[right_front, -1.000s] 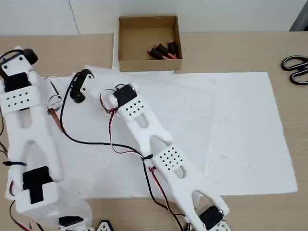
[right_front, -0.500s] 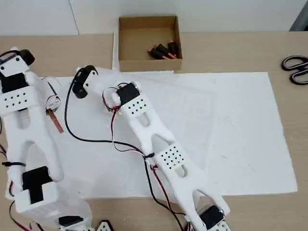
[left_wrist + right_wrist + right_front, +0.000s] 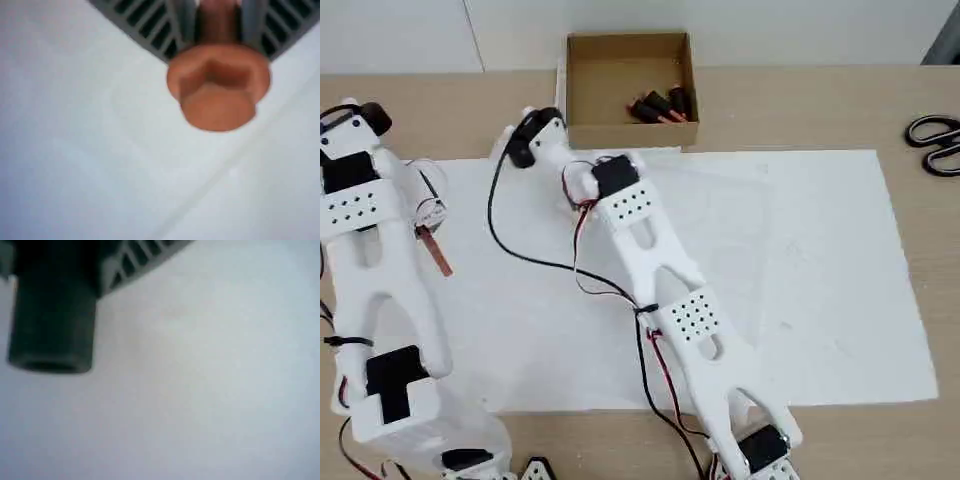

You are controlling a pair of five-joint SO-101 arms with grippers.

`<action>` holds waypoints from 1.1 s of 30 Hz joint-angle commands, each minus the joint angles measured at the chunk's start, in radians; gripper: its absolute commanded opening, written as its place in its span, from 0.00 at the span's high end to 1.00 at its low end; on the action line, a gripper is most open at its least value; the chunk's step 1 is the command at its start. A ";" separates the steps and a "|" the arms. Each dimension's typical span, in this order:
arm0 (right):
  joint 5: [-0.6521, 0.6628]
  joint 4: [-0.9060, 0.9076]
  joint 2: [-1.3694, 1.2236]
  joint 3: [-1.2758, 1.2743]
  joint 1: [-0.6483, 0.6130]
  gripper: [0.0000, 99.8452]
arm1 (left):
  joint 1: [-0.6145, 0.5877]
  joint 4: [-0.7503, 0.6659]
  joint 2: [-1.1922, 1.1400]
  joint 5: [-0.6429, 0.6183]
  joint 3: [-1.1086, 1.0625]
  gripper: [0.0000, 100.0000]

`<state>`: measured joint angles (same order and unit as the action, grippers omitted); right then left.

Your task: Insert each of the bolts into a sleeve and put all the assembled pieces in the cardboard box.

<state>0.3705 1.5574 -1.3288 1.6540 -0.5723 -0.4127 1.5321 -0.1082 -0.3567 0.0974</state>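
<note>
A few joined pieces [image 3: 660,106], seemingly three, lie in the box [image 3: 628,135], while the left gripper [image 3: 217,20] grips a bolt [image 3: 218,87] and the right gripper [image 3: 60,265] a sleeve [image 3: 52,325], not yet mated.

The right gripper [image 3: 527,146], with a sleeve [image 3: 520,152] in it, hangs over the far left corner of the paper sheet [image 3: 800,260]. The cardboard box [image 3: 620,135] lies just right of it, with assembled pieces [image 3: 658,106] in its near right corner. The 2 grippers are well apart: the left gripper [image 3: 428,218], with a bolt [image 3: 439,254], is to its left and nearer. Scissors [image 3: 934,140] lie far right.
</note>
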 commanded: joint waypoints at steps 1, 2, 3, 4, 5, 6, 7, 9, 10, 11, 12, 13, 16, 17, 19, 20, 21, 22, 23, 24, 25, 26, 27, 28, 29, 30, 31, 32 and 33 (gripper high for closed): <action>-0.052 0.025 0.127 0.026 0.031 0.99 | 0.000 -0.020 0.063 -0.002 0.007 1.00; -0.060 0.030 0.140 0.026 0.035 0.99 | 0.000 -0.021 0.061 -0.002 0.007 1.00; -0.063 0.042 0.156 0.026 0.038 0.99 | 0.000 -0.021 0.061 -0.002 0.007 1.00; -0.068 0.053 0.171 0.026 0.039 1.00 | 0.000 -0.025 0.061 -0.002 0.007 1.00; -0.071 0.068 0.186 0.026 0.039 1.00 | 0.000 -0.026 0.061 -0.002 0.007 1.00; -0.081 0.084 0.202 0.026 0.041 1.00 | 0.000 -0.028 0.061 -0.002 0.007 1.00; -0.097 0.097 0.217 0.026 0.042 1.00 | 0.000 -0.028 0.060 -0.002 0.007 1.00; -0.137 0.134 0.248 0.026 0.047 1.00 | 0.002 -0.028 0.060 -0.002 0.007 1.00; -0.158 0.154 0.260 0.026 0.053 1.00 | 0.002 -0.028 0.060 -0.002 0.007 1.00; -0.184 0.166 0.269 0.023 0.059 1.00 | 0.002 -0.028 0.060 -0.002 0.007 1.00; -0.212 0.176 0.274 0.021 0.068 1.00 | 0.002 -0.028 0.060 -0.002 0.007 1.00; -0.244 0.177 0.272 0.021 0.085 1.00 | 0.002 -0.028 0.060 -0.002 0.007 1.00; -0.334 0.179 0.269 0.021 0.133 1.00 | 0.002 -0.026 0.060 0.000 0.007 1.00; -0.361 0.182 0.268 0.020 0.145 1.00 | 0.002 -0.026 0.058 0.000 0.007 1.00; -0.397 0.185 0.266 -0.008 0.162 1.00 | 0.003 -0.026 0.055 0.000 0.007 1.00; -0.410 0.185 0.271 -0.043 0.166 1.00 | 0.003 -0.026 0.055 0.000 0.007 1.00; -0.419 0.185 0.275 -0.078 0.166 1.00 | 0.003 -0.026 0.055 0.000 0.007 1.00; -0.427 0.185 0.275 -0.112 0.166 1.00 | 0.003 -0.026 0.055 0.000 0.007 1.00; -0.428 0.185 0.275 -0.143 0.166 1.00 | 0.003 -0.026 0.055 0.000 0.007 1.00; -0.434 0.185 0.275 -0.172 0.165 1.00 | 0.003 -0.026 0.054 0.000 0.007 1.00; -0.445 0.185 0.275 -0.196 0.165 1.00 | 0.003 -0.026 0.054 0.000 0.007 1.00; -0.457 0.185 0.275 -0.215 0.165 1.00 | 0.003 -0.026 0.054 0.000 0.007 1.00; -0.465 0.185 0.275 -0.229 0.165 1.00 | 0.003 -0.026 0.054 0.002 0.007 1.00; -0.470 0.183 0.275 -0.238 0.162 1.00 | 0.003 -0.026 0.054 0.002 0.005 1.00; -0.470 0.183 0.275 -0.244 0.160 1.00 | 0.003 -0.026 0.054 0.002 0.004 1.00; -0.470 0.183 0.275 -0.244 0.159 1.00 | 0.003 -0.028 0.054 0.002 0.001 1.00; -0.470 0.183 0.277 -0.244 0.156 1.00 | 0.003 -0.028 0.054 0.002 -0.004 1.00; -0.470 0.183 0.277 -0.244 0.153 0.99 | 0.003 -0.028 0.054 0.002 -0.004 1.00; -0.470 0.183 0.277 -0.244 0.150 0.99 | 0.003 -0.026 0.054 0.002 -0.004 1.00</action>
<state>-0.0898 1.7323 -1.1370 1.4070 -0.4158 -0.4127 1.5228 -0.1082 -0.3567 0.0882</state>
